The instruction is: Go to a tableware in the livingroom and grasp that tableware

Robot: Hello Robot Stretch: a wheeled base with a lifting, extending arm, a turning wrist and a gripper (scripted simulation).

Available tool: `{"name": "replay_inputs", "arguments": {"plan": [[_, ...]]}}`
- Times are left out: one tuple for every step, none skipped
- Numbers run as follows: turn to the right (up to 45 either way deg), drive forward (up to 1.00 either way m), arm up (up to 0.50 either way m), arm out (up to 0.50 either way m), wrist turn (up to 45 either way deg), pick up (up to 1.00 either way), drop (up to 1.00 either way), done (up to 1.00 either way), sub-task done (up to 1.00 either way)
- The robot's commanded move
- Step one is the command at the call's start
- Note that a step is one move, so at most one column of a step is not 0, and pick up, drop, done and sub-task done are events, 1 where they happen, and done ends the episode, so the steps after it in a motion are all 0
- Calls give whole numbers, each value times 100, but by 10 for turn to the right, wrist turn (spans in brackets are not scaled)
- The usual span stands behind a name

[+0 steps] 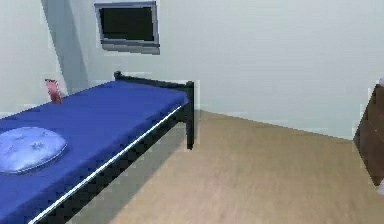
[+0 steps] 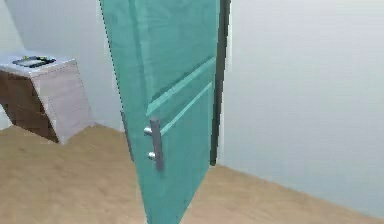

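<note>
Bed [image 1: 95, 125], dark-framed, blue-covered; panelled teal door [image 2: 170, 100].

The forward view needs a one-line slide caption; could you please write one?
Bedroom scene: a dark-framed bed with blue cover and pillow near a wall-mounted screen, wooden floor alongside.

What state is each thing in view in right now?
door: swung open, standing away from its frame.
television: mounted on the wall, screen dark.
bed: made, blue cover smooth.
pillow: lying flat on the bed.
cabinet: upright against the wall, front appears shut.
</note>
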Motion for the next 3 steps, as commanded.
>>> {"name": "replay_inputs", "arguments": {"plan": [[300, 0, 0, 0, 0, 0, 0, 0, 0], [0, 60, 0, 0, 0, 0, 0, 0, 0], [-30, 0, 0, 0, 0, 0, 0, 0, 0]]}}
